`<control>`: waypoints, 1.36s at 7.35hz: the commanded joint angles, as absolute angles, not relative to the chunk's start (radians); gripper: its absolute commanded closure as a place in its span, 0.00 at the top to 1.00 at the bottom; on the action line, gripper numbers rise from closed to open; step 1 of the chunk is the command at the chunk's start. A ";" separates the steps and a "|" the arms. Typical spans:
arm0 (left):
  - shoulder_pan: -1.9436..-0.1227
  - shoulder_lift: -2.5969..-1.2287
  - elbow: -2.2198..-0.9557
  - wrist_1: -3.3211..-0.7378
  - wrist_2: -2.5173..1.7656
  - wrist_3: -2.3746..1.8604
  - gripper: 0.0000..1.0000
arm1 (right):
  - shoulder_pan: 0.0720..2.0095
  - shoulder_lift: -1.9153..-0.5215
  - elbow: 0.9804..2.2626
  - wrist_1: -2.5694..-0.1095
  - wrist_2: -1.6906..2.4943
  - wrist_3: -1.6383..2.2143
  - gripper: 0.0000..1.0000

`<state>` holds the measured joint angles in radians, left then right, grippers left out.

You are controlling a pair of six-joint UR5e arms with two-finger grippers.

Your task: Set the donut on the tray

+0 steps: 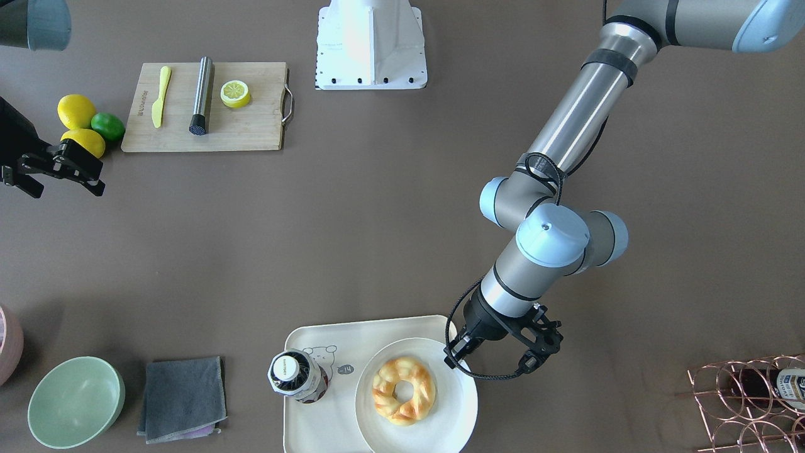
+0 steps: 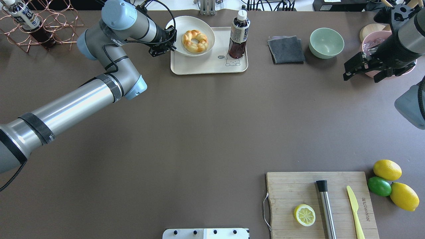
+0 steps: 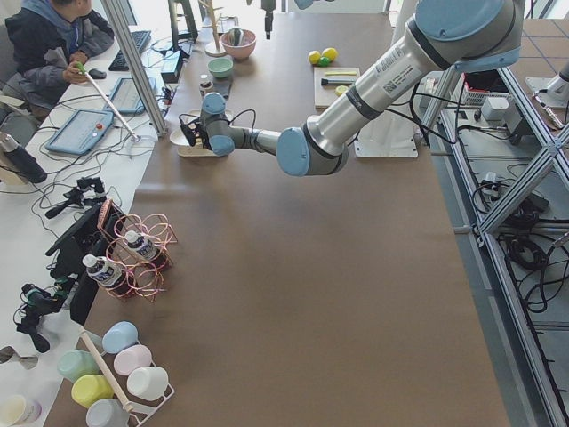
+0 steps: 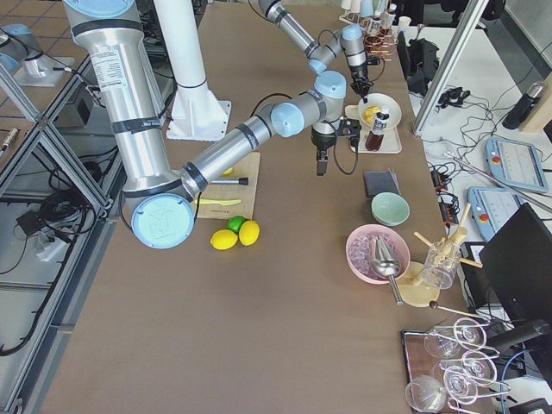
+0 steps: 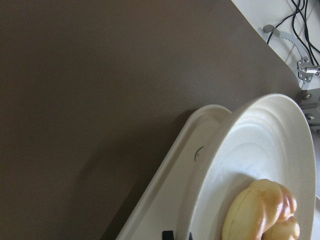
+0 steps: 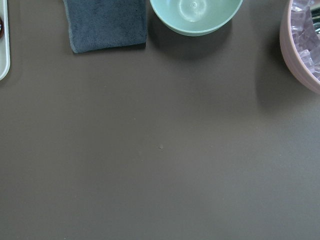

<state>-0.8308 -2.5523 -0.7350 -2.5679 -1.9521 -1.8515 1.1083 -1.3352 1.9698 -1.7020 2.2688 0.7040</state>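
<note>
The donut (image 1: 404, 390) (image 2: 195, 40) lies on a round white plate (image 1: 453, 415) (image 2: 177, 28). The plate is held just above the cream tray (image 1: 352, 330) (image 2: 206, 66), over the tray's end nearest the left arm. My left gripper (image 1: 458, 357) (image 2: 167, 41) is at the plate's rim and shut on it. In the left wrist view the plate (image 5: 260, 145) sits above the tray's rim (image 5: 170, 175), with the donut (image 5: 260, 210) at the lower right. My right gripper (image 1: 63, 187) (image 2: 362, 77) is open and empty, far from the tray.
A dark drink bottle (image 1: 295, 376) (image 2: 238, 36) stands on the tray's other end. A grey cloth (image 2: 286, 49), a green bowl (image 2: 326, 42) and a pink bowl (image 6: 302, 45) lie beyond it. A cutting board (image 2: 285, 192) and a copper wire rack (image 2: 49, 30) stand apart.
</note>
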 commanded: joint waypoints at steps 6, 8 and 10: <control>-0.804 -2.537 -0.736 -2.641 -1.959 -1.872 0.54 | 1.121 -1.359 1.990 -1.703 2.270 0.701 1.00; -0.813 -2.517 -0.788 -2.637 -1.962 -1.871 0.61 | 1.120 -1.358 1.982 -1.703 2.269 0.701 1.00; -0.871 -2.388 -1.028 -2.509 -2.079 -1.776 0.65 | 1.121 -1.359 1.976 -1.703 2.257 0.683 1.00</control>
